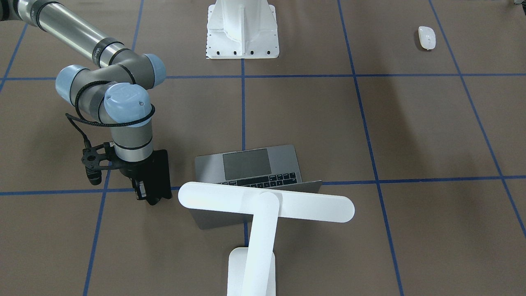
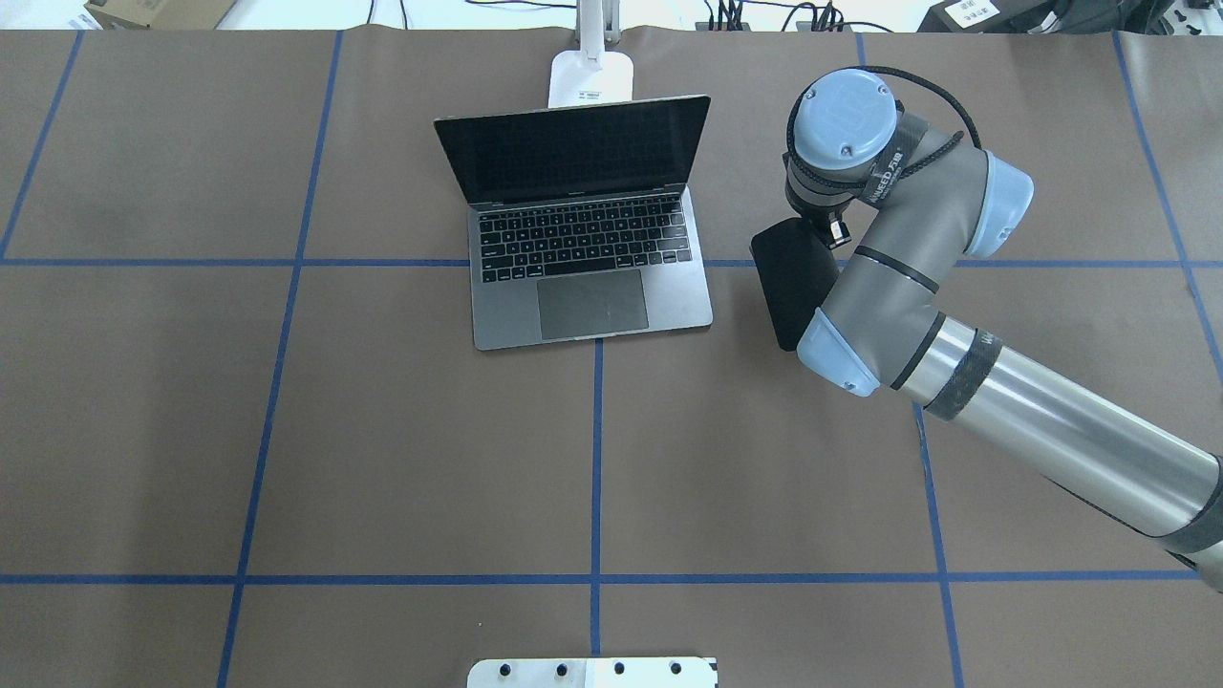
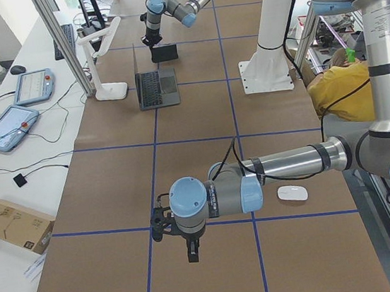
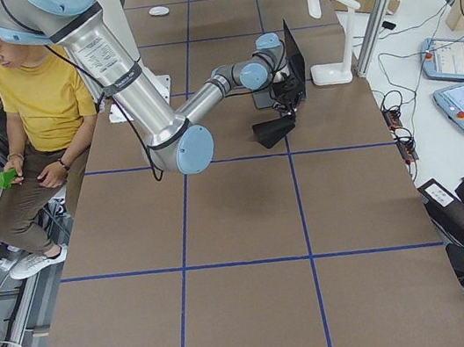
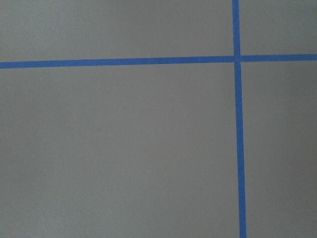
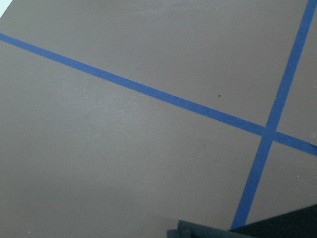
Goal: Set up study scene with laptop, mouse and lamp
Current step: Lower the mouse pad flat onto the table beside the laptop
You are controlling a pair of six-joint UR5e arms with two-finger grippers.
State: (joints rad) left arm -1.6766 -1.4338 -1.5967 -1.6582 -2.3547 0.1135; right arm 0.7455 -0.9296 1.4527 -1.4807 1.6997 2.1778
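slim grey laptop [image 2: 592, 287], open, seemingly off

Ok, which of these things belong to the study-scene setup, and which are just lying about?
Belongs: laptop, open; lamp behind it; mouse, off on the robot's left; black pad, gripped by the right gripper.
Lying about: white bolted pedestal; teach pendants and cardboard box at the side.

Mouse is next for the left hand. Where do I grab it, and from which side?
Take the mouse across its narrow middle, pinching its two long sides, with the left hand coming straight down. It lies flat and alone on the table, a low oval with a rounded top, so only the sides offer a likely hold.
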